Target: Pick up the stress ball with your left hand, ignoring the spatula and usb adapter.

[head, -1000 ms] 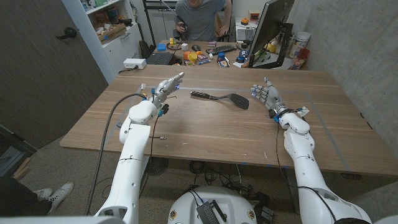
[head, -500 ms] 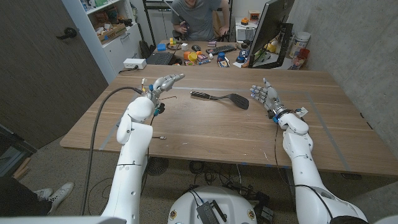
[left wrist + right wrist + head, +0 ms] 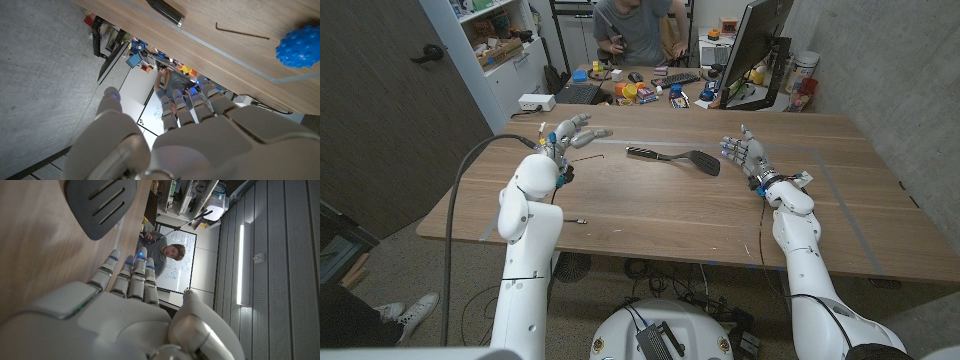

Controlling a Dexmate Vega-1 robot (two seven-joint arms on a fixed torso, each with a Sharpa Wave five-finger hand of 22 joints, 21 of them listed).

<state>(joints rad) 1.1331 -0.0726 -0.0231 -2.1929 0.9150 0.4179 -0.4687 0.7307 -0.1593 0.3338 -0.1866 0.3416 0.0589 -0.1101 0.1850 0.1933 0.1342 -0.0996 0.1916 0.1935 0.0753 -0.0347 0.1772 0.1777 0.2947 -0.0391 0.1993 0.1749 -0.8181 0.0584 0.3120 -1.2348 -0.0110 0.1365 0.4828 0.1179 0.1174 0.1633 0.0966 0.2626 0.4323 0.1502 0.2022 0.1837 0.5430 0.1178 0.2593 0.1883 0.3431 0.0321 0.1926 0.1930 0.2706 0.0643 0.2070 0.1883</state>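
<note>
Your left hand [image 3: 572, 135] has pulled back toward the table's left edge, fingers loosely spread, holding nothing. Blue stress ball [image 3: 301, 46] sits on the wood below and beside that palm, near a thin metal key [image 3: 242, 32]. Left's clearly closer; right hand [image 3: 742, 152] idles open.

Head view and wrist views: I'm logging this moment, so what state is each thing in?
left hand: open, raised over the table, holding nothing
right hand: open, fingers apart, empty
stress ball: on the table, untouched
spatula: lying flat on the table, untouched
</note>
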